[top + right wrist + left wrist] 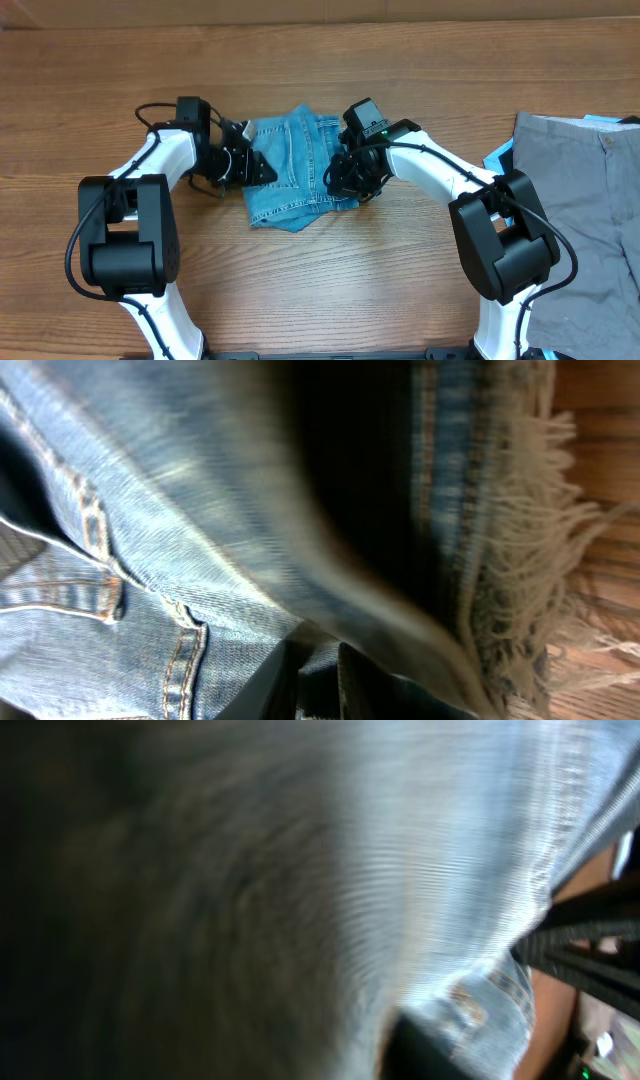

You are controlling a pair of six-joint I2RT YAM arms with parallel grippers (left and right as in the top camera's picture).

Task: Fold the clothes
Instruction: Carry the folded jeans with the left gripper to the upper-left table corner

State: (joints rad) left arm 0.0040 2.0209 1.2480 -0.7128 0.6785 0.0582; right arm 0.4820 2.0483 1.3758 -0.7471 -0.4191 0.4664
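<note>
Left fingers (pixel 243 160) and right fingers (pixel 345 175) sit at opposite edges of the bunched jeans (pixel 295 165) mid-surface (pixel 330 290) overhead; whether either grips, I cannot tell. The left wrist shows mostly blurred denim. The right wrist shows the frayed hem (pixel 530 560) close by, and its threads could snag and drag the fold open.

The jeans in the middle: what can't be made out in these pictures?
- Overhead: the arms cover the jeans at both sides; whether the left gripper or right gripper holds cloth is unclear.
- Left wrist: motion blur smears much of the denim.
- Right wrist: denim fills the frame, too close.
- Overhead: grey trousers cut off by the right edge.
</note>
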